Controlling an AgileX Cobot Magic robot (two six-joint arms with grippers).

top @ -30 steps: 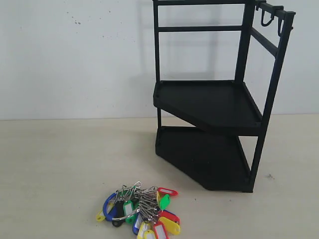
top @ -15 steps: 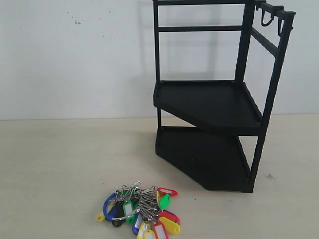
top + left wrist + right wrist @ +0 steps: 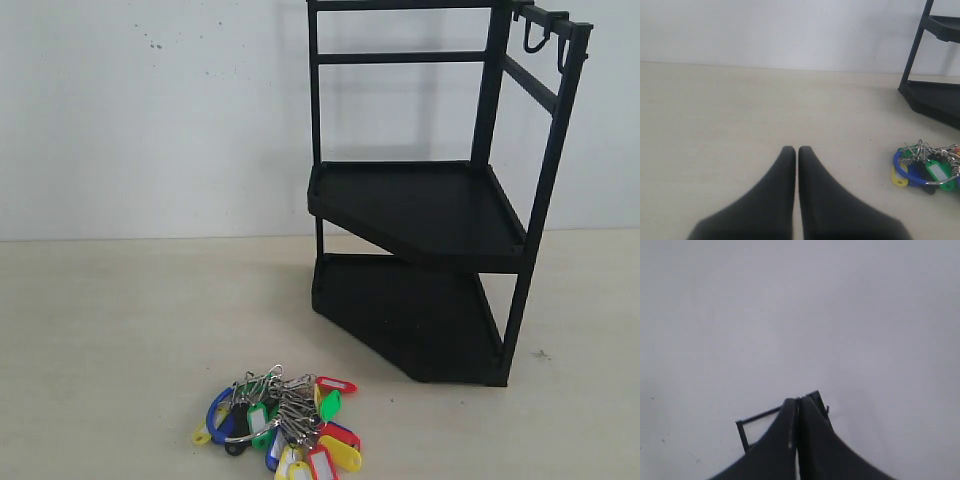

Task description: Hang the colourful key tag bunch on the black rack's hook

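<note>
**Spotter:** Start on the left. What is that arm doing?

**Operator:** My left gripper [image 3: 797, 150] hovers low over the table [image 3: 715, 110], fingers pressed together with nothing between them. The exterior camera doesn't catch it.

**Spotter:** And the keys?

**Operator:** The colourful key tag bunch [image 3: 280, 425] lies flat on the table near the front edge, ahead and left of the black rack [image 3: 420, 250] and apart from it. In my left wrist camera it sits off to one side of the fingertips, untouched. Its blue-coated loop [image 3: 214, 410] is on the bunch's left edge, so I judge this a left-arm pick. I'd have to spread the fingers first.

**Spotter:** The target?

**Operator:** The hook [image 3: 537, 38] hangs empty from the rack's top bar, upper right. It is high, so the bunch needs lifting well above both trays.

**Spotter:** Right arm?

**Operator:** My right gripper [image 3: 798, 402] is likewise closed on nothing. It is aimed at the wall [image 3: 790, 300], with the rack's top frame just past its tips.
</note>
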